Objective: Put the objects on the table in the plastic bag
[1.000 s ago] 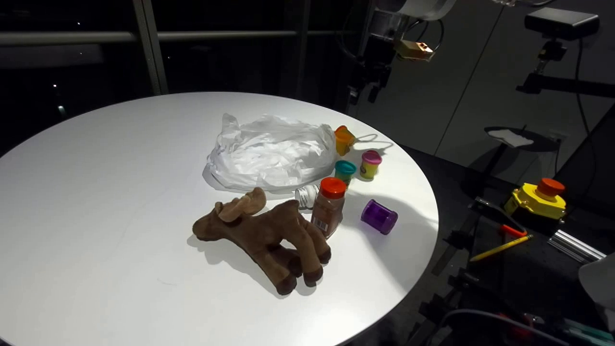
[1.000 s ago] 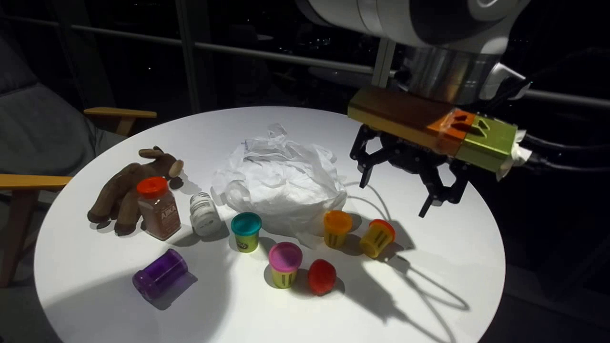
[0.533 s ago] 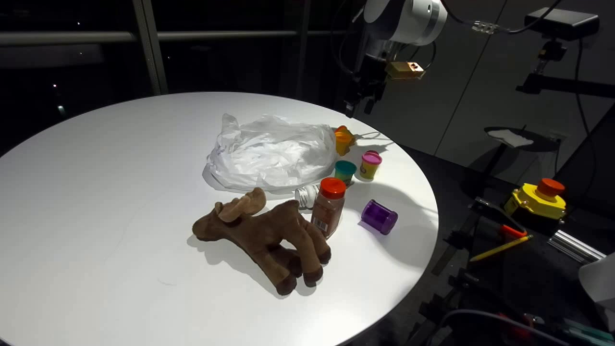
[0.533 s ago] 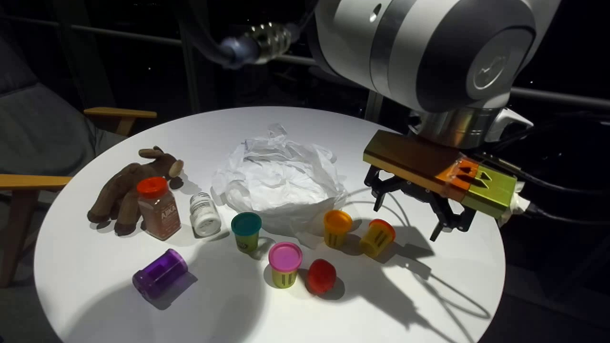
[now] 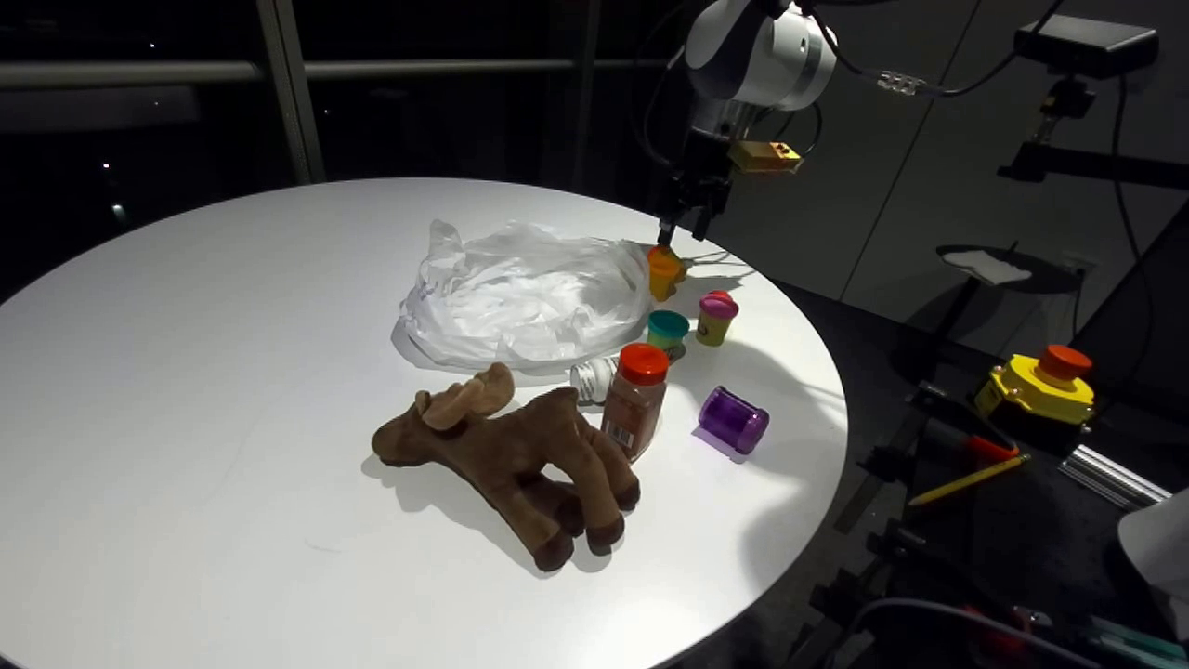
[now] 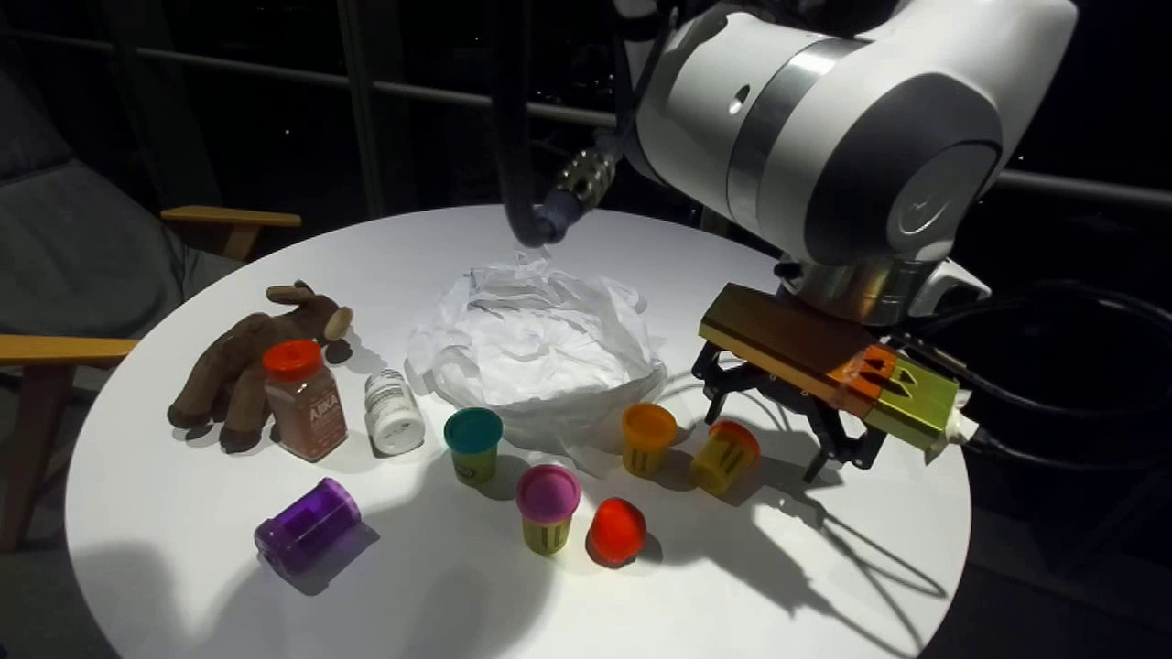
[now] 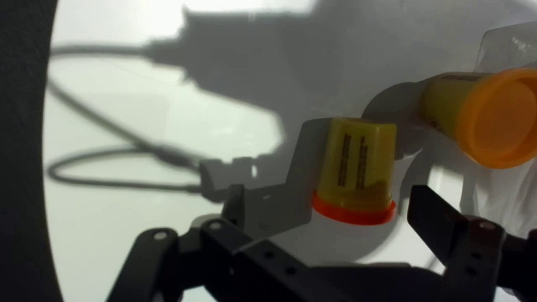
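- Over the last second the pincer (image 6: 765,446) has come down, and it now hangs just above the red-lidded tub (image 7: 356,163).
- It is released: the fingers stand wide apart, holding nothing.
- That tub, which looks to be lying on its side on the worktop (image 5: 232,372), shows between the fingers in the wrist view, apparently untouched; I judge this the approach to a grasp on it.
- The plastic bag (image 6: 549,366) lies to one side of the pincer, past the orange-lidded tub (image 6: 647,439); no toy can be made out inside.
- Well away from the pincer, the plush animal (image 5: 529,441), red-capped jar (image 6: 307,407) and purple cylinder (image 6: 309,528) have not shifted, so most packing seems still ahead.
- Coming lower, the bag-side finger might nudge the orange-lidded tub.
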You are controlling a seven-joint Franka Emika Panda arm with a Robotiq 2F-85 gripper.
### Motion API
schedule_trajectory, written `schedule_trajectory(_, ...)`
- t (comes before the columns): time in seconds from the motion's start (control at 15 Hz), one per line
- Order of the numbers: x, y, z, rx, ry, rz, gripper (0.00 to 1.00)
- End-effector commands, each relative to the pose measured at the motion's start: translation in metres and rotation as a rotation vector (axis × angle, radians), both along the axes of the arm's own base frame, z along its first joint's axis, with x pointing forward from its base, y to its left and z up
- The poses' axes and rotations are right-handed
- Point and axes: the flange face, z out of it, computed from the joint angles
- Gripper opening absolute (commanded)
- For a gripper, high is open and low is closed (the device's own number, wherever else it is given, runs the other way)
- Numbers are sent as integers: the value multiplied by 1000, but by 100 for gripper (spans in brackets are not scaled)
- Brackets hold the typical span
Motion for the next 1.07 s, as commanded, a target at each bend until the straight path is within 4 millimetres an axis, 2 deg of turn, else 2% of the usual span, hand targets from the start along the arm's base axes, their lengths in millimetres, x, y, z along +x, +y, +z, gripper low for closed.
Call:
schedule_trajectory(0.0, 10, 17, -4, 72, 27, 24, 100)
schedule_trajectory(0.2, 11, 33, -16, 80, 55, 46, 100)
schedule_trajectory(0.6, 14, 33, -37, 47, 60, 43, 100)
schedule_trajectory(0.67, 17, 32, -37, 42, 47, 42, 95)
schedule_trajectory(0.73, 19, 31, -37, 40, 37, 41, 73)
schedule_trajectory(0.87, 23, 30, -33, 25, 4, 42, 70)
schedule_trajectory(1.0, 27, 26, -25, 3, -33, 34, 52)
